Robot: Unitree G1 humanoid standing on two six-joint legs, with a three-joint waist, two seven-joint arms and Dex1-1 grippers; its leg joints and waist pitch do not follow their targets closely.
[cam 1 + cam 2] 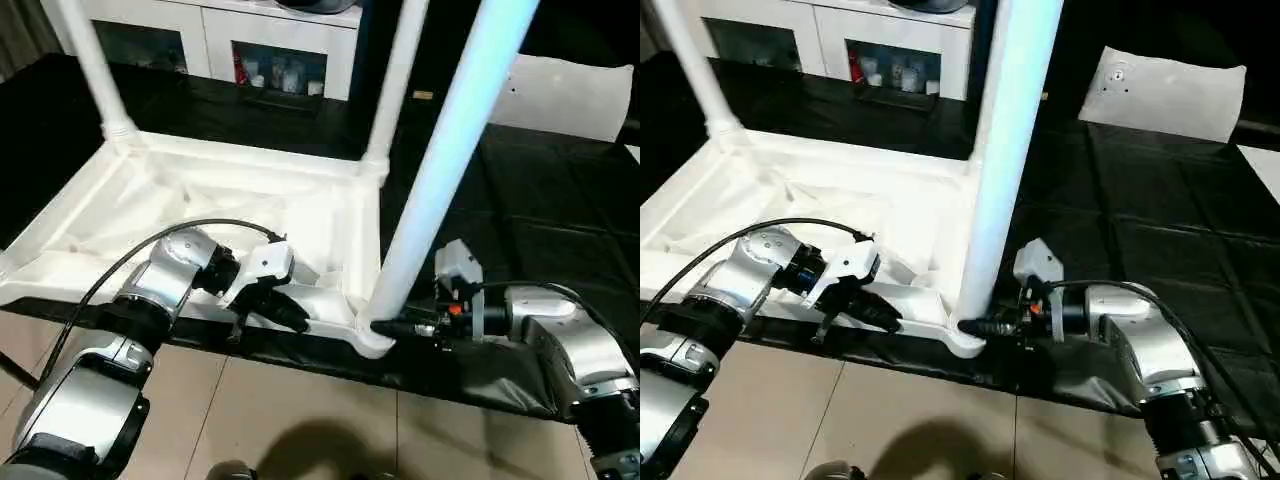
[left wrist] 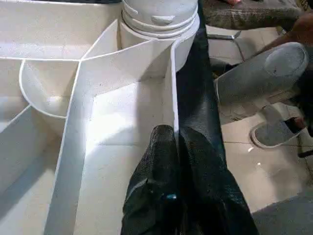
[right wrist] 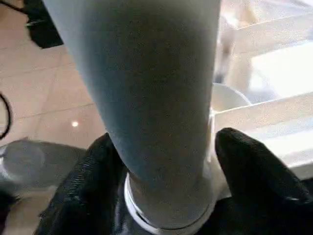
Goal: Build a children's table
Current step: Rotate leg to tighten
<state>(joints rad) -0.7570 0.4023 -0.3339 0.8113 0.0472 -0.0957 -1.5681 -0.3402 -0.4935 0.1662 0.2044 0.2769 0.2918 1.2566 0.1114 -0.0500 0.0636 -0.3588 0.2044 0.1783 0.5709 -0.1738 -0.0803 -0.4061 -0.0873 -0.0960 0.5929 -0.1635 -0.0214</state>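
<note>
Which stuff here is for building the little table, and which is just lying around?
For the table:
- upside-down table top
- near corner leg, with the right hand around its base
- two far legs standing in their sockets
- left hand, shut on the top's rim

Just lying around:
- white cabinet
- flat white panel

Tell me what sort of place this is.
Probably a room in a home or a home-like test space: a white cabinet with glass doors stands at the back, the floor is tiled, and the upturned table lies on a black mat.
</note>
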